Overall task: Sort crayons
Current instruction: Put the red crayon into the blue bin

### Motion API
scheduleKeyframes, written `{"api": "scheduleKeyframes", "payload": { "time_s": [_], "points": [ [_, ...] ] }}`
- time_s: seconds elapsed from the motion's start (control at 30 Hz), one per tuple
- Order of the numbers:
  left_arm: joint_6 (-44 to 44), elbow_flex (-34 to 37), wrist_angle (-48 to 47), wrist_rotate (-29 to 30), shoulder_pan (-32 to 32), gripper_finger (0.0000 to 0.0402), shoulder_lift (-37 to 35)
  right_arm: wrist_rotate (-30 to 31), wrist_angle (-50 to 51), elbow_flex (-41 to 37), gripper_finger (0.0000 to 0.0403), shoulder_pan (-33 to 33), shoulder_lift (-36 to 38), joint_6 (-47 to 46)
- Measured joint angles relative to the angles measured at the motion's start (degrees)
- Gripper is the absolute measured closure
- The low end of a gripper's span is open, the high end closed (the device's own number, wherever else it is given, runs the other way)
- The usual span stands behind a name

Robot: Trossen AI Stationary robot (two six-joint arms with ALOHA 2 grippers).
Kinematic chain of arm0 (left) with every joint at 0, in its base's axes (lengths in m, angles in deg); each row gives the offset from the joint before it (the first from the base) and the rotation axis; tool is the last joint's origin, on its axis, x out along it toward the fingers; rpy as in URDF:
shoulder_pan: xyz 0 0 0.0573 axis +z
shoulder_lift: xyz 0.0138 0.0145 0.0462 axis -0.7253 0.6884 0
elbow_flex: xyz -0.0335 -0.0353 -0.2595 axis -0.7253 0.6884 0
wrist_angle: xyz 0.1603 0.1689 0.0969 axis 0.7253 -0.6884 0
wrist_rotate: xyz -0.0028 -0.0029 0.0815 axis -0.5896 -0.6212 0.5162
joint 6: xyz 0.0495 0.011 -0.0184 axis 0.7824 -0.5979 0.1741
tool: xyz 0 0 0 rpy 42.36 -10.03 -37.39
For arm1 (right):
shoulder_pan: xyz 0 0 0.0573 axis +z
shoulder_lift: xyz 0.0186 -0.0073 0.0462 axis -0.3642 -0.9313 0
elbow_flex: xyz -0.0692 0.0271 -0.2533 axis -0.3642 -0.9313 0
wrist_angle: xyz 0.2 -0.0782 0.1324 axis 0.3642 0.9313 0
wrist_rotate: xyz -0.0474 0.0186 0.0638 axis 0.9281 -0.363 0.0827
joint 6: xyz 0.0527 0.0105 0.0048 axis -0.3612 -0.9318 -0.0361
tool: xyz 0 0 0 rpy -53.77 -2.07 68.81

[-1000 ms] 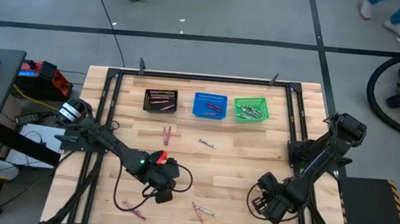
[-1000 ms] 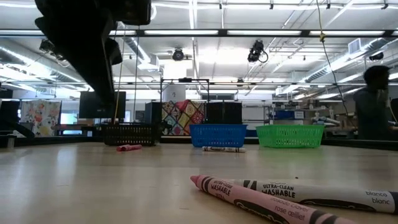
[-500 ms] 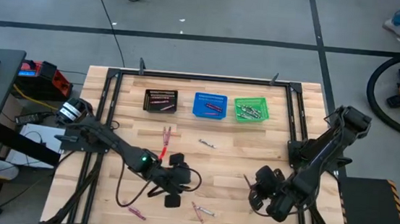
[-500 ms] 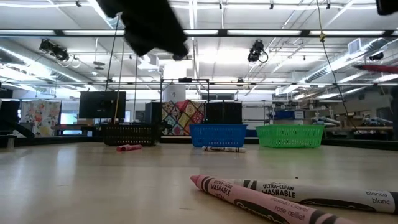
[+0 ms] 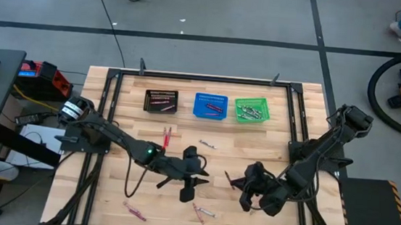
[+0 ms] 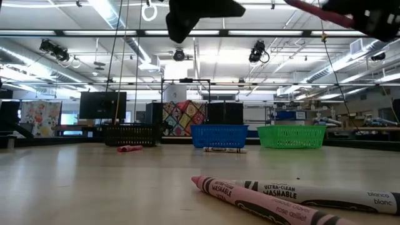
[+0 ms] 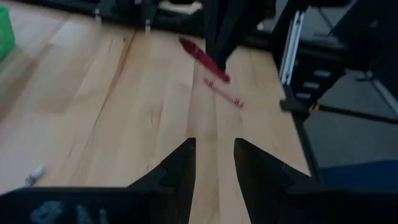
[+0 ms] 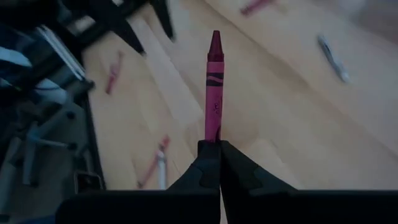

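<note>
Over the tabletop (image 5: 270, 144) centre, high view: left pincer (image 5: 193, 183) hangs open, holding nothing; right pincer (image 5: 239, 183) just beside it, clamped on a magenta crayon (image 5: 229, 179). Loose crayons: red pair (image 5: 167, 135), grey one (image 5: 207, 144), pair near the front edge (image 5: 202, 213), pink pair front-left (image 5: 134, 211). More lie in the black basket (image 5: 161, 100), blue basket (image 5: 210, 105) and green basket (image 5: 252, 109).

Low view: pink crayon (image 6: 262, 201) and white crayon (image 6: 325, 195) touching, close to camera; both arms dark overhead.

Left wrist view: fingers (image 7: 181, 171) apart, bare wood between.

Right wrist view: fingers (image 8: 210, 165) closed on the crayon's butt, tip pointing away.
</note>
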Motion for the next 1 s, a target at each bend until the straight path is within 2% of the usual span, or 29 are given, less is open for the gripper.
{"api": "scheduleKeyframes", "payload": {
  "time_s": [0.23, 0.37, 0.7, 1.0],
  "points": [
    [0.51, 0.02, 5.19, -0.07, 0.26, 0.0281, 0.0, 0.86, -12.74, 0.02, 0.0396, -3.49, 0.0, 13.7],
    [0.43, 0.02, 7.16, -0.07, 0.26, 0.0281, 0.0, -1.26, -17.03, 0.04, 0.0396, -4.63, 0.0, 18.12],
    [-0.01, 0.02, 13.23, 0.0, 0.59, 0.0281, 0.0, -2.46, -19.72, 0.04, 0.0396, -6.07, 0.0, 20.41],
    [0.0, 0.0, 14.01, -0.11, 1.89, 0.0281, 0.0, -3.25, -20.87, 0.04, 0.0396, -6.24, -0.02, 22.18]
  ]
}}
